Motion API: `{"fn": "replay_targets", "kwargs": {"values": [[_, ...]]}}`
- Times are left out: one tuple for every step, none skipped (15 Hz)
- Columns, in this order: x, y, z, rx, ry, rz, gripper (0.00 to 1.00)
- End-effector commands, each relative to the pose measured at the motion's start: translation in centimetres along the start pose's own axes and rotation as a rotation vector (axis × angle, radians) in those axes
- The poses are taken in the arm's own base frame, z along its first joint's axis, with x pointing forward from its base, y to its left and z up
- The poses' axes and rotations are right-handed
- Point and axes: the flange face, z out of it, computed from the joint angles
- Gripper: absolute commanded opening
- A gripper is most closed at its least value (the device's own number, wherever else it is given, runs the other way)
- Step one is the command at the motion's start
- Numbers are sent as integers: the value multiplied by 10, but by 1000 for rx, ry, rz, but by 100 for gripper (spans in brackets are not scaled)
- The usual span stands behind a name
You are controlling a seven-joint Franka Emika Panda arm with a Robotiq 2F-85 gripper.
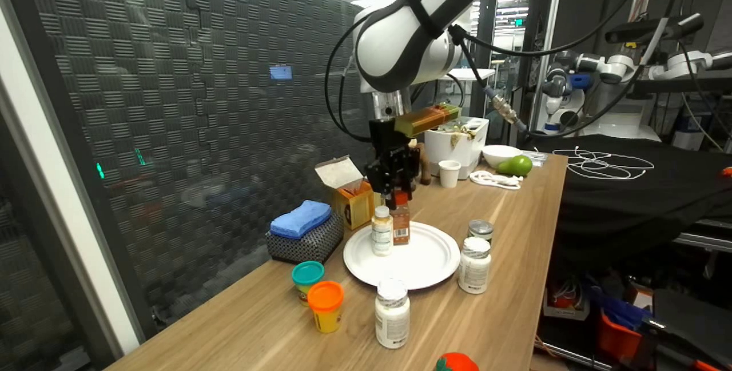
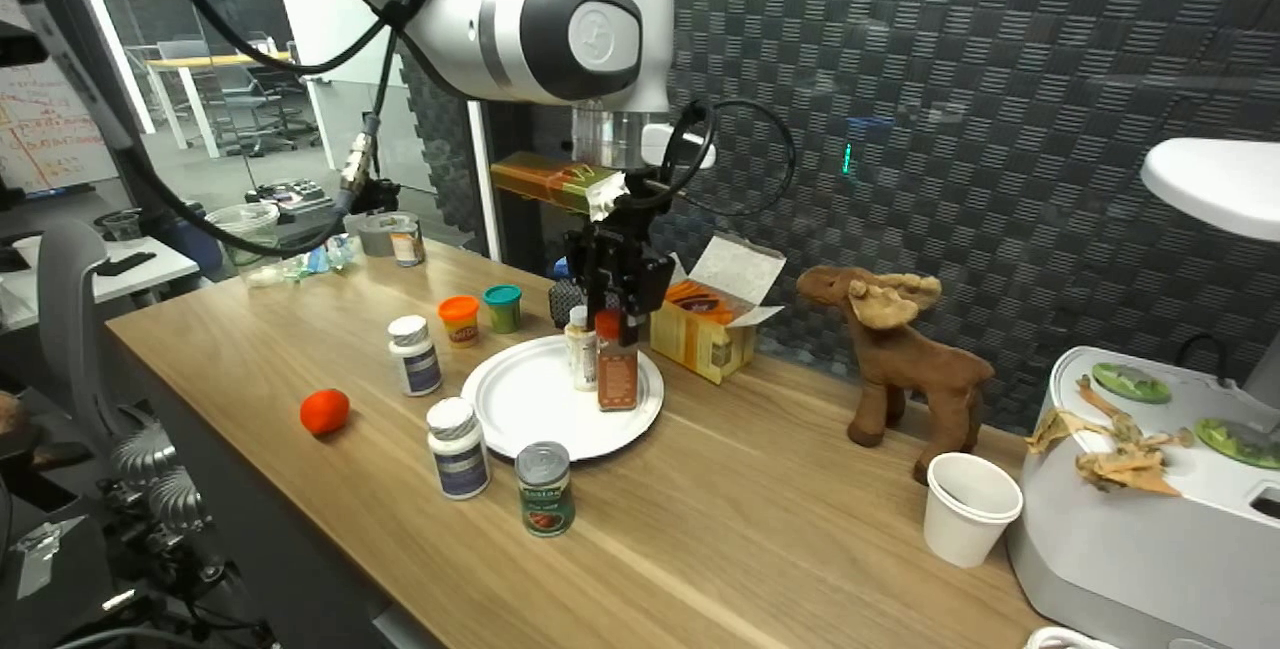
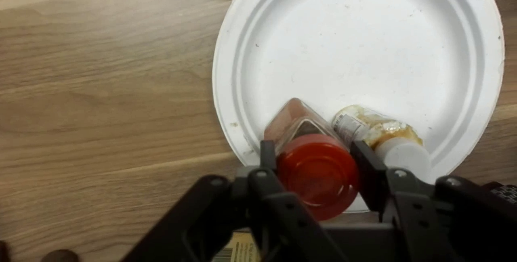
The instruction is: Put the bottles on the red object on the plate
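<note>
Clearly, in an exterior view, the tool (image 1: 400,198) is clamped on the upper part of a red-capped spice jar (image 1: 402,227), which is upright within the rim of a round white plate (image 1: 429,268), toward the edge of the bench (image 1: 514,302) that runs along the dark textured wall (image 1: 200,102). Just beside the jar, also upright on the plate, stands a small white-capped bottle (image 1: 382,238). A white pill bottle (image 1: 393,320) stands near the plate, and a second white pill bottle (image 1: 474,274) is between the plate and the bench's long open edge, just beside a metal can (image 1: 481,229). Toward the wall-side edge are an orange-lidded tub (image 1: 326,305) and a teal-lidded tub (image 1: 307,279), a blue cloth (image 1: 301,219) lying on a dark speckled box (image 1: 309,247), and an open yellow carton (image 1: 355,208).

In an exterior view, a red tomato (image 2: 325,412) lies near the open edge; the can shows a green label and the pill bottles dark blue ones. Along the wall-side edge, a brown toy moose (image 2: 900,359) stands between the carton and a white planter (image 2: 1130,549), with nested paper cups (image 2: 970,519) just beside the planter.

In the wrist view, the tool's fingers (image 3: 368,179) close on the jar's red cap (image 3: 317,177) from either side. The white-capped bottle is just beside one finger; whether they touch, I cannot tell. Nor can I tell whether the jar's base bears on the plate.
</note>
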Motion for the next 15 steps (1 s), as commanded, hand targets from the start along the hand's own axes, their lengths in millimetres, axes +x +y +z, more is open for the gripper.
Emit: {"fn": "replay_targets", "kwargs": {"values": [[8, -3, -8, 45, 14, -45, 24], [8, -4, -9, 41, 17, -52, 74], [6, -4, -10, 29, 25, -49, 75], [4, -4, -11, 25, 28, -48, 82], [2, -4, -13, 20, 35, -40, 89], [-1, -1, -17, 7, 47, -18, 96], [-3, 1, -20, 4, 58, 1, 100], [-8, 6, -24, -4, 77, 45, 100], [-12, 12, -27, -5, 94, 91, 100], [-18, 18, -29, 1, 118, 146, 100], [-26, 27, -32, 8, 141, 200, 100], [-33, 34, -33, 9, 160, 249, 100], [-44, 42, -33, 12, 173, 303, 100], [-54, 49, -32, 17, 178, 359, 100], [-66, 55, -27, 20, 183, 414, 100]]}}
